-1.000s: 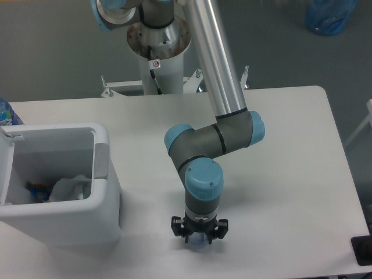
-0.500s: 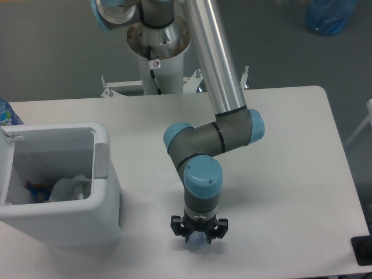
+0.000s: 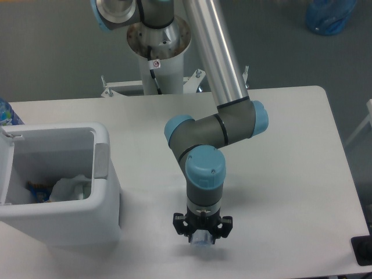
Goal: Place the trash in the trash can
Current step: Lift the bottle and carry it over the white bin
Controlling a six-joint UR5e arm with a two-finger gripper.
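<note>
Trash shows in two places. One crumpled white plastic wrapper [image 3: 68,188] lies on the floor of the boxy white plastic trash can [image 3: 107,206], at about 9 o'clock from the gripper, and a small blue-and-orange scrap [image 3: 36,190] sits just beside the wrapper on its 9 o'clock side. The can stands on the white table [image 3: 290,174] near its left edge, with its hinged white lid [image 3: 6,168] swung open on the far left and one grey oblong patch [image 3: 102,160] on the rim that faces the arm.

One clear bluish plastic piece [image 3: 203,241] shows just under the black two-finger gripper [image 3: 203,237], at the table's 6 o'clock edge; too little of it is visible to say whether it is the crushed bottle. The one grey-and-blue arm [image 3: 203,174] points the gripper straight down at it. The fingers show below the wrist, clamped on the piece, and the piece is held off the table.

One big blue bag [image 3: 329,15] lies on the grey floor at 1 o'clock, well apart from the table. One blue-labelled object [image 3: 7,113] shows partly at the frame's left edge, at 10 o'clock.
</note>
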